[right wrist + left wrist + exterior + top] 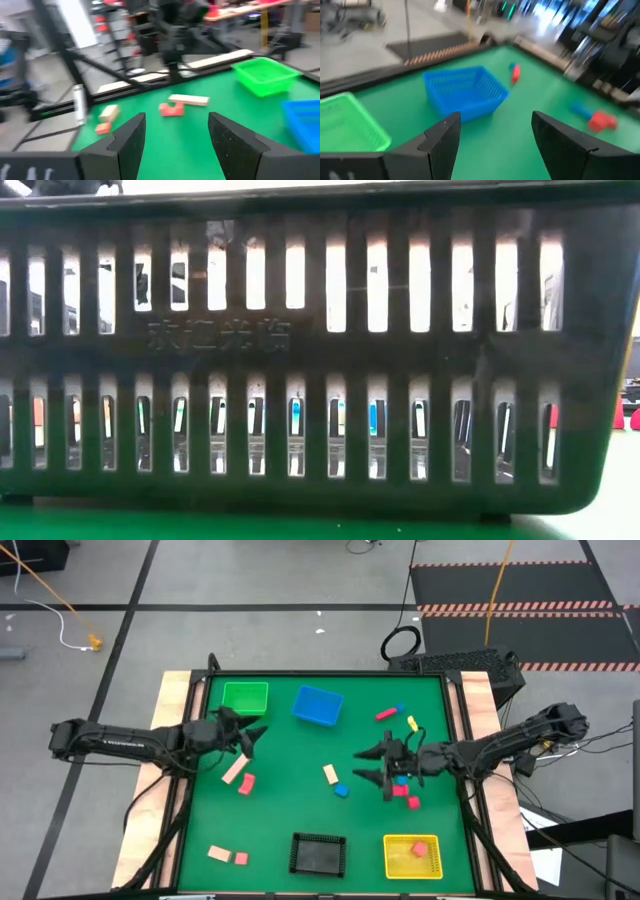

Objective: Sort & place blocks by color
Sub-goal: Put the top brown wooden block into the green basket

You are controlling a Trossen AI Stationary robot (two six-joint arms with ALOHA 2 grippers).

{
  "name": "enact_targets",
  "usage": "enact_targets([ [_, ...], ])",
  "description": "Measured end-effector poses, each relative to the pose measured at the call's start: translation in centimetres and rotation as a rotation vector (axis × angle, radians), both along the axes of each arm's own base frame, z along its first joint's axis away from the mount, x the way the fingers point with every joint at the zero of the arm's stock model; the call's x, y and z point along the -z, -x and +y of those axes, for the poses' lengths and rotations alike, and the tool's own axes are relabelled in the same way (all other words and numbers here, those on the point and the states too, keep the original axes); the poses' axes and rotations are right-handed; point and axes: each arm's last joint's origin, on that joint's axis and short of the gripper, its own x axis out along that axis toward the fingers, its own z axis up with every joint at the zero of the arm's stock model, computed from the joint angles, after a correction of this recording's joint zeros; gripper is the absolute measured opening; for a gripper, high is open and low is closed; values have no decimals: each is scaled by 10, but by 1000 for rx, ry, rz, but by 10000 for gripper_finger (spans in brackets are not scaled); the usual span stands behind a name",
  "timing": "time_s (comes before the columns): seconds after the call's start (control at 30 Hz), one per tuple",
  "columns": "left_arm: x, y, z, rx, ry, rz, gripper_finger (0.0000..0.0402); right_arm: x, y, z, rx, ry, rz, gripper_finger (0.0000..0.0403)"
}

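Blocks lie scattered over the green worktop [300, 790]. A red block [412, 802] and a blue block [403, 781] sit at centre right of the high view, right beside the right hand [378, 765], which is open and empty. The left hand [252, 736], also open and empty, hovers at upper left, just above a tan bar [235, 771] lying diagonally with a red block [246, 784] near it. Each arm is nearest its own cluster.

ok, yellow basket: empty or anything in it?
Not empty. The yellow basket holds one red block, seen in the high view; nothing else shows inside.
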Motion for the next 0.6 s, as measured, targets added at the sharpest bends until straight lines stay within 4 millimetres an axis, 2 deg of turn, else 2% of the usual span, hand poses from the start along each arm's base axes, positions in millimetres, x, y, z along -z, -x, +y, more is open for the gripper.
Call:
enact_targets([
  [0.13, -12, -6, 4, -56, 79, 201, 243, 2, -3, -18, 84, -18, 20, 206],
  [0.23, -13, -3, 6, -118, 174, 352, 243, 5, -3, -31, 147, -66, 44, 206],
  [0.4, 1, 9, 2, -188, 408, 546, 243, 9, -3, -45, 221, -109, 77, 206],
  [0.6, 18, 24, -2, -297, 627, 718, 243, 10, -3, -54, 248, -86, 86, 206],
])
